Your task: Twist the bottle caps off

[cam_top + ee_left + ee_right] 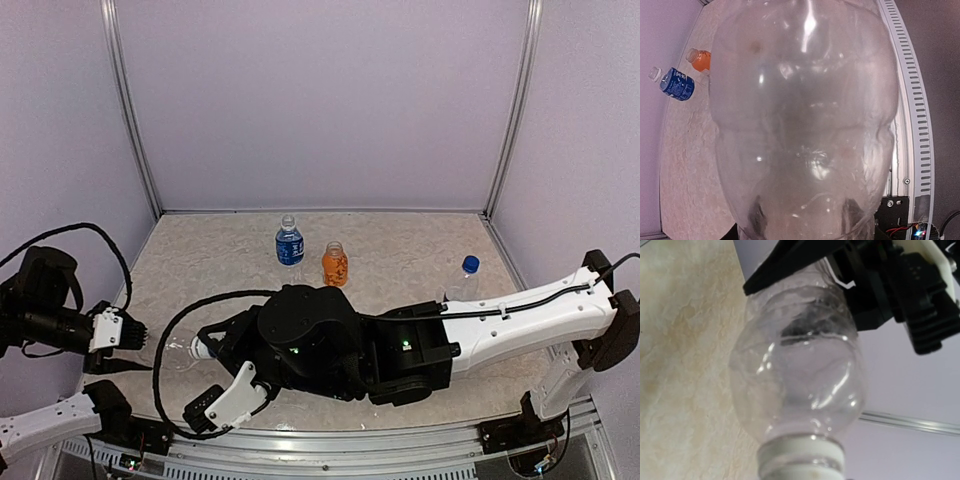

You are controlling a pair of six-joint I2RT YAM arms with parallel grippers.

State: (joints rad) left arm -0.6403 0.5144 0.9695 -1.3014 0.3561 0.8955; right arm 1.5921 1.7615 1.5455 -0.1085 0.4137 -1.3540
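Observation:
An unlabelled clear bottle (170, 351) hangs level above the table's near left, held between both arms. My left gripper (138, 342) is shut on its body; its dark fingers (757, 215) show through the plastic (805, 125) that fills the left wrist view. My right gripper (207, 350) is shut on the white cap (801, 457), its fingers out of the right wrist view. At the back stand a blue-labelled bottle (289, 243) and a short orange bottle (335, 264). A clear bottle with a blue cap (463, 279) stands at the right.
My right arm (520, 315) reaches across the near half of the beige table (420, 250). Pale lilac walls with metal corner posts (512, 110) close in the back and sides. A slotted metal rail (400, 455) runs along the near edge.

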